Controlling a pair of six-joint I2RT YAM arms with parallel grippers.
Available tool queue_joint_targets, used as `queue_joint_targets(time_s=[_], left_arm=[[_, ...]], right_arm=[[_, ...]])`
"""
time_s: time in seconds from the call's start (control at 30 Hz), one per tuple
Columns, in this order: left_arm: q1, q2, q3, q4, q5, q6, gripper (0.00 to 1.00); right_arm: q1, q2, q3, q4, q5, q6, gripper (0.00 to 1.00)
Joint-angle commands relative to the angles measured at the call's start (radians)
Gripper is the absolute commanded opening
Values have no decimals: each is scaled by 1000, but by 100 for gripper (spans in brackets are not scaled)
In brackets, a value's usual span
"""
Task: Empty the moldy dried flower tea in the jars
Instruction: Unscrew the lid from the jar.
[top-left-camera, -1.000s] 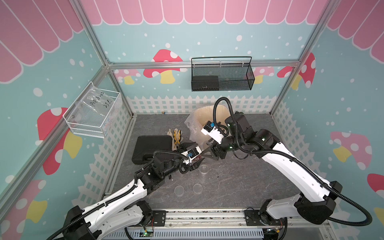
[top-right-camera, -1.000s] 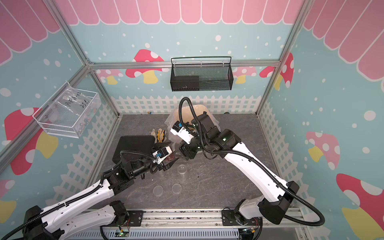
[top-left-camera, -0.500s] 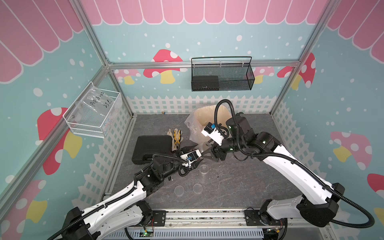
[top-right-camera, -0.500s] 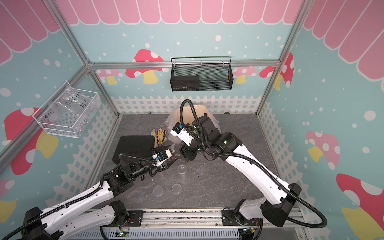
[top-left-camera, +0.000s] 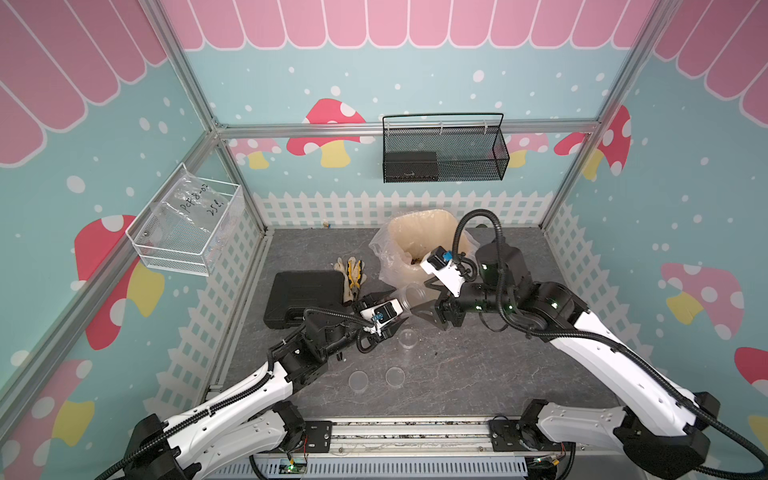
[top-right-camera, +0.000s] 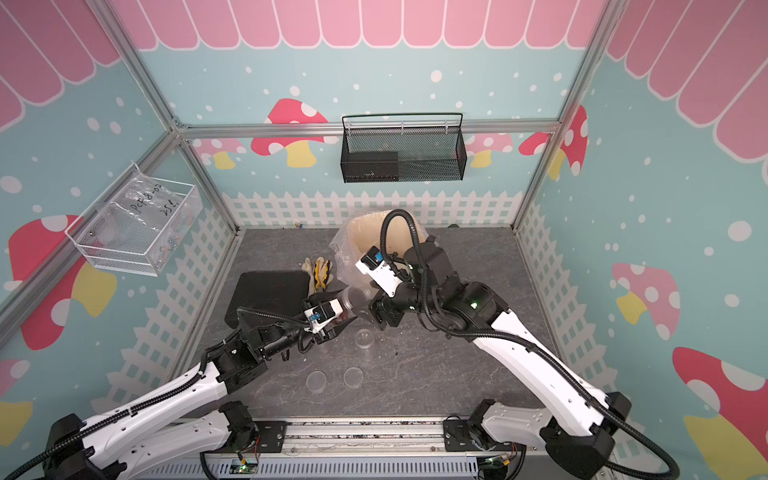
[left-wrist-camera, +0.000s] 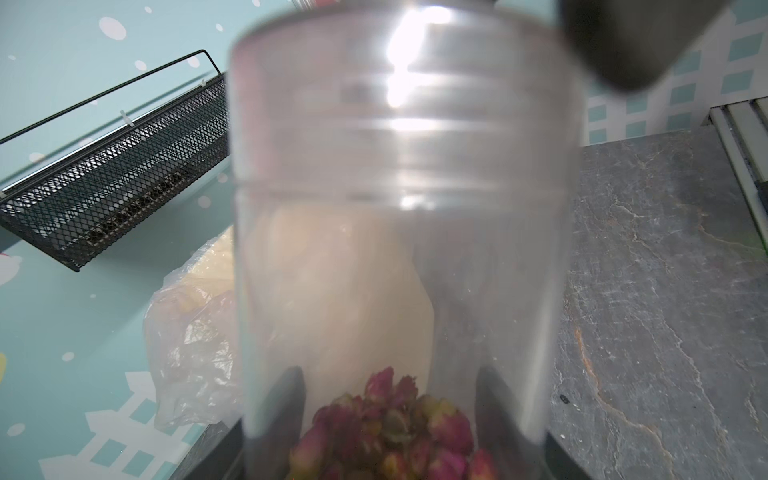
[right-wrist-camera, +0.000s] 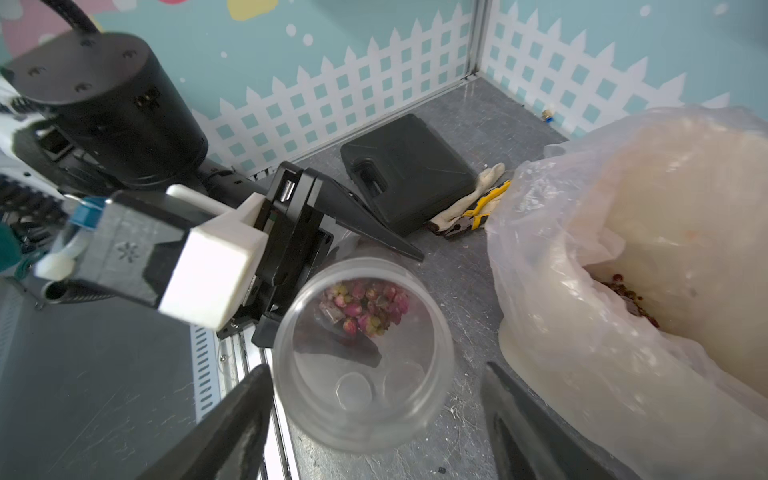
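A clear lidless jar (top-left-camera: 409, 295) (right-wrist-camera: 361, 357) hangs tilted above the table between both arms. My left gripper (top-left-camera: 395, 309) (left-wrist-camera: 390, 399) is shut on its base end. Pink-brown dried flower tea (left-wrist-camera: 390, 424) (right-wrist-camera: 363, 305) lies heaped at the jar's bottom. My right gripper (top-left-camera: 422, 297) (right-wrist-camera: 374, 370) is open, one jaw on each side of the jar's mouth, with a gap on the bin side. A shorter jar (top-left-camera: 408, 338) stands upright on the table just below. Two round lids (top-left-camera: 358, 380) (top-left-camera: 395, 376) lie flat nearer the front.
The cream bin with a clear bag liner (top-left-camera: 415, 245) stands right behind the jar, with tea bits (right-wrist-camera: 627, 295) inside it. A black case (top-left-camera: 303, 299) and gloves with yellow pliers (top-left-camera: 353, 276) lie to the left. A wire basket (top-left-camera: 444, 149) hangs on the back wall.
My left gripper has closed on the jar's base end. My right gripper's jaws have widened off the jar's mouth end.
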Motion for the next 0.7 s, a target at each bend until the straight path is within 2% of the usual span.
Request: queue_joint_targets(time_s=[0.0,0.1,0.27,0.4,0.67], left_arm=[[0,-17,-2,23,-9,19,34],[0,-14,-2,18,-21,42,34],[0,-6,4,8,-55,89,32],[0,-3,15,-11,-75,115,31],[0,-19,21,-48,-94,123,30]], right_arm=[[-6,-103,-49,94,114,71,89],[-7,-163,-89,147,186,173,93],[-10,-139,-98,145,188,345,93],[-36,-85,-115,140,98,413,93],[-48,-33,-136,217,-77,441,96]])
